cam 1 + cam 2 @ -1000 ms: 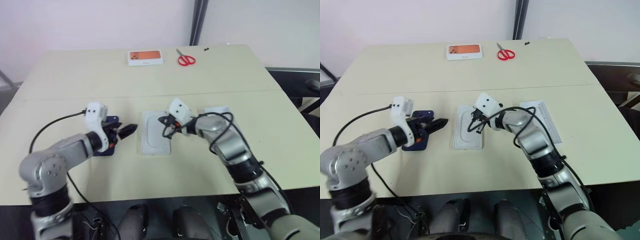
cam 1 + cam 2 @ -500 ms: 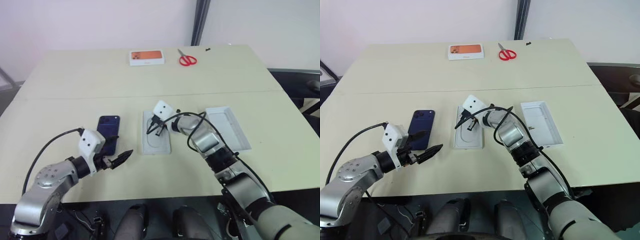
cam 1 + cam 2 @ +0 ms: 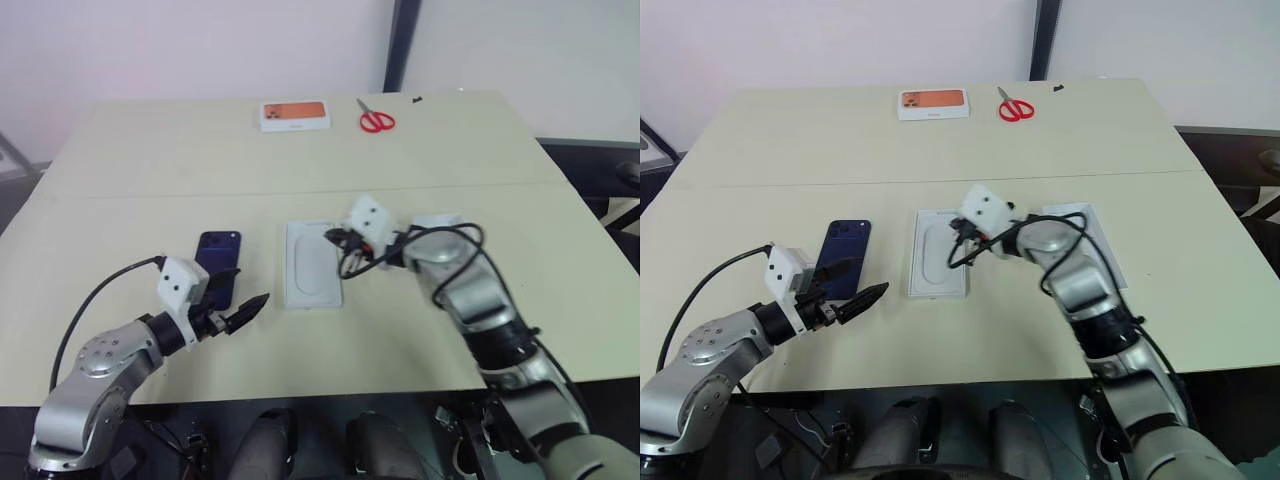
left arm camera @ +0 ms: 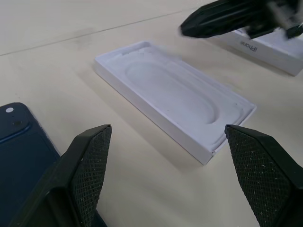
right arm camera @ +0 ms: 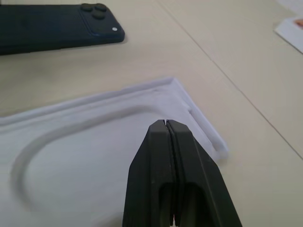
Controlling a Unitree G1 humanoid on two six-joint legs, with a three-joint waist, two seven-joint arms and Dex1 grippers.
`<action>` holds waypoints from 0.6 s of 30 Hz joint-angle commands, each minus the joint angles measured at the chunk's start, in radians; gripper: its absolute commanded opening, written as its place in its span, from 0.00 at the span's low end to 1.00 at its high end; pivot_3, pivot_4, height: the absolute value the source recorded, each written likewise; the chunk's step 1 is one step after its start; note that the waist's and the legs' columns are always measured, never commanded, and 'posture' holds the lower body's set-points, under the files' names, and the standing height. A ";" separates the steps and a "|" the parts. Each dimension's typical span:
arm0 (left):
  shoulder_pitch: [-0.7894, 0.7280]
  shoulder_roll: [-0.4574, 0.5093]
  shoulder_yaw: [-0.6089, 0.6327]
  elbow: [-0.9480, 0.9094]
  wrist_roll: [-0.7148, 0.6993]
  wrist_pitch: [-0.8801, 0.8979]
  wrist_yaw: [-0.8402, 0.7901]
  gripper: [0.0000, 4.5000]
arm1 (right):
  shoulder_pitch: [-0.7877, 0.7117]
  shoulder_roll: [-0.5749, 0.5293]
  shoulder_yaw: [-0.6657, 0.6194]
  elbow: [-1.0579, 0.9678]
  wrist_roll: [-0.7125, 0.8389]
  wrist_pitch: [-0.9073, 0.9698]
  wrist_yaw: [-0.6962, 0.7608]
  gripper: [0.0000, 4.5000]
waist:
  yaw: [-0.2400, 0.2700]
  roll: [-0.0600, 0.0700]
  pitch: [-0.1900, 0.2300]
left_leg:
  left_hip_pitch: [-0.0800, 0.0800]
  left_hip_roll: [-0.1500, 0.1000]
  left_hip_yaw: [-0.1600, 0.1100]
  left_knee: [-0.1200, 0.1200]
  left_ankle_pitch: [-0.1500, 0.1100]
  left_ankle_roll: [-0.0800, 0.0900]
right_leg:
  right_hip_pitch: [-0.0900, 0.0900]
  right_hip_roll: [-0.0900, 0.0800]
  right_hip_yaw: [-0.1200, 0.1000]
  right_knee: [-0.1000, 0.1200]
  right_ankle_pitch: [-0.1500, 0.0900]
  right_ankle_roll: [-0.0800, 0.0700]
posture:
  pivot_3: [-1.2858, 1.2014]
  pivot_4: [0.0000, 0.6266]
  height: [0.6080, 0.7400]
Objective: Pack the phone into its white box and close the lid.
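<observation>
The phone (image 3: 845, 256) lay flat and back-up on the table (image 3: 790, 150), just to the left of the white box's shallow base, apparently set out there so that either arm could reach it. The box's upturned lid, largely screened by the right forearm, sat on the far side of the base from the phone, well apart from it; packing had evidently not begun. The left gripper (image 3: 243, 311) hovered near the phone's near end, on the side away from the base's far edge, its fingers (image 4: 90, 161) spread wide and holding nothing, which read as a stance for approaching the phone. The right gripper (image 3: 342, 252) hung over the base's right edge with its fingers (image 5: 173, 165) pressed together and nothing between them. The phone itself was slim and navy blue, with a camera cluster in one corner at its far end and a matte-looking back. A smaller white box with an orange picture (image 3: 933, 103) and red scissors (image 3: 1015, 107) lay well beyond the base at the table's far edge.
</observation>
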 commanded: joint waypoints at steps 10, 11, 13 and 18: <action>-0.193 -0.084 0.215 0.152 -0.146 0.285 0.327 1.00 | -0.011 0.030 0.060 -0.134 0.050 0.078 -0.039 0.81 | -0.006 0.000 0.000 | 0.000 0.000 0.000 0.001 0.000 0.000 | -0.001 0.001 0.000 0.002 0.000 0.000 | 0.52 0.24 1.00; -0.202 -0.078 0.233 0.165 -0.148 0.295 0.340 1.00 | -0.035 0.063 0.077 -0.114 0.046 0.092 -0.058 0.74 | -0.006 0.000 0.000 | 0.000 0.000 0.000 0.001 0.000 0.000 | -0.001 0.001 0.000 0.002 0.000 0.000 | 0.52 0.24 1.00; -0.223 -0.074 0.281 0.194 -0.161 0.322 0.374 1.00 | -0.080 0.125 0.119 -0.072 0.033 0.109 -0.087 0.56 | -0.005 0.000 0.000 | 0.000 0.000 0.000 0.001 0.000 0.000 | -0.001 0.001 0.000 0.002 0.000 0.000 | 0.52 0.24 1.00; -0.278 -0.076 0.388 0.256 -0.225 0.426 0.464 1.00 | -0.151 0.238 0.211 0.044 0.000 0.100 -0.124 0.00 | 0.000 -0.001 0.000 | 0.000 0.000 0.000 0.001 0.002 -0.003 | -0.001 0.001 0.000 0.001 0.000 0.000 | 0.52 0.24 1.00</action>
